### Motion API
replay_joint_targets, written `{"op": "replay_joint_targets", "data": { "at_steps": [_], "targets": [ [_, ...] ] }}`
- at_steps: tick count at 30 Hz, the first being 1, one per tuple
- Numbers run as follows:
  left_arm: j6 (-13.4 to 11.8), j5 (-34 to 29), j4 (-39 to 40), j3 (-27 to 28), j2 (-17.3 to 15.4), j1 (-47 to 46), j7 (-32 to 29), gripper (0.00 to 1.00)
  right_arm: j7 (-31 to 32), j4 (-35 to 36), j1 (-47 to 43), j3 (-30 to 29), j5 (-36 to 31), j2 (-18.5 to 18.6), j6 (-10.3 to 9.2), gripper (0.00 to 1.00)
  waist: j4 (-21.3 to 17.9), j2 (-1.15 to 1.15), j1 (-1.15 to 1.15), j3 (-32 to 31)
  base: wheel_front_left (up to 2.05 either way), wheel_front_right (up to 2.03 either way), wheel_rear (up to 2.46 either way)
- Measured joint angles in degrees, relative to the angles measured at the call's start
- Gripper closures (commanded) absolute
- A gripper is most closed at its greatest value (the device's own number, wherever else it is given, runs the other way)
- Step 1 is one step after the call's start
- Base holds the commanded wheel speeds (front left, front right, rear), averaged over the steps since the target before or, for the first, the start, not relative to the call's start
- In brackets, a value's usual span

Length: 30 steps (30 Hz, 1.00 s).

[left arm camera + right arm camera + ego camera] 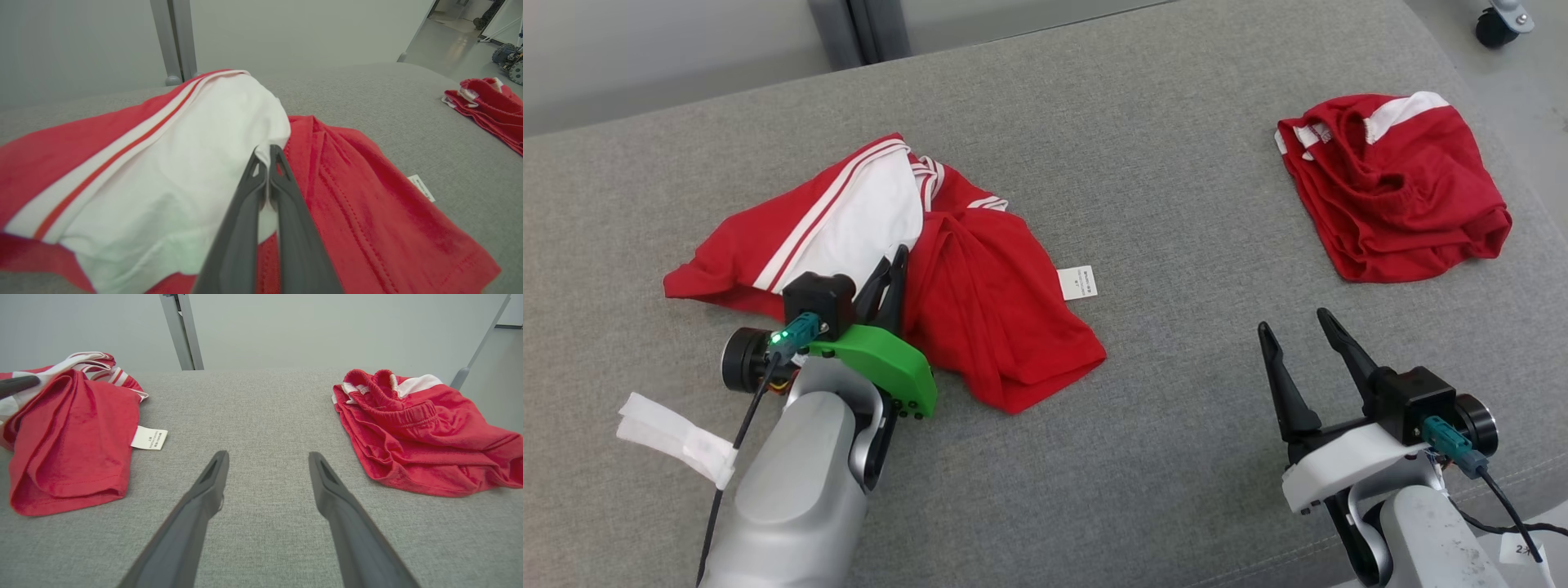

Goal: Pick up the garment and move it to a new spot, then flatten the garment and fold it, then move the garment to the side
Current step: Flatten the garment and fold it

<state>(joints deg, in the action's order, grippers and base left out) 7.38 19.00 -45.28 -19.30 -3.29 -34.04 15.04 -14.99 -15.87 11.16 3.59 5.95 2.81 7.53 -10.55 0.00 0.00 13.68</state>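
- Head view: the garment (980,302), red with a white panel, lies crumpled on the left part of the grey cushion (1176,163).
- The left gripper (894,263) has its fingers pressed together on the edge of the white panel and pinches the cloth.
- The right gripper (1293,320) stands wide and holds nothing, over bare cushion at the near right.
- The red shorts (1396,196) lie at the far right, well apart.

Unreadable, hidden, cropped
Print on the label (1077,282) is too small to read; the left hand (266,151), fingers closed, hides whether cloth of the garment (359,196) sits between them; the left wrist view crops that garment at 9 and 6 o'clock, the second garment (490,106) at 3 o'clock
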Motion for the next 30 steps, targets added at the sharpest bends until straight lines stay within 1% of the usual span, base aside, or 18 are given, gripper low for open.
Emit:
{"op": "replay_joint_targets", "data": {
  "at_steps": [6, 13, 16, 19, 23, 27, 30],
  "targets": [
    [0.0, 0.1, 3.4, -0.4, 0.1, -0.1, 0.0, 1.00, 0.0, -0.3, 0.0, -0.3, 0.0, 0.0, 0.00, 0.00, 0.1, 0.00, 0.00, -0.4, 0.00, 0.00, 0.00],
    [0.0, 1.3, 11.9, 0.3, 0.2, -1.1, 0.0, 1.00, 0.0, -0.7, -0.1, -0.9, -0.4, 0.0, 0.00, 0.00, 1.4, 0.00, 0.00, -2.0, 0.00, 0.00, 0.00],
    [0.0, 1.4, 14.9, 0.4, -0.2, -2.0, 0.0, 1.00, 0.0, -0.9, -0.5, -0.6, -0.3, 0.0, 0.00, 0.00, 2.2, 0.00, 0.00, -3.0, 0.00, 0.00, 0.00],
    [0.0, 1.1, 17.3, 1.1, -2.0, -3.5, 0.0, 1.00, 0.0, -1.2, -1.1, -0.4, 0.0, 0.0, 0.00, 0.00, 3.0, 0.00, 0.00, -4.3, 0.00, 0.00, 0.00],
    [-0.1, 1.6, 18.1, 4.3, -5.0, -4.7, 0.0, 1.00, 0.0, -1.5, -1.7, -0.4, 0.1, 0.0, 0.00, 0.00, 4.0, 0.00, 0.00, -6.0, 0.00, 0.00, 0.00],
    [-1.6, 2.0, 16.2, 7.8, -10.0, -4.9, -0.4, 1.00, 0.0, -1.9, -2.5, -0.2, 0.5, 0.0, 0.00, 0.00, 4.7, 0.00, 0.00, -7.6, 0.00, 0.00, 0.00],
    [-3.1, 3.1, 14.1, 10.4, -13.0, -4.5, -2.5, 1.00, 0.0, -1.9, -2.9, -0.4, 0.6, 0.0, 0.00, 0.00, 5.2, 0.00, 0.00, -8.6, 0.00, 0.00, 0.00]
  ]
}}
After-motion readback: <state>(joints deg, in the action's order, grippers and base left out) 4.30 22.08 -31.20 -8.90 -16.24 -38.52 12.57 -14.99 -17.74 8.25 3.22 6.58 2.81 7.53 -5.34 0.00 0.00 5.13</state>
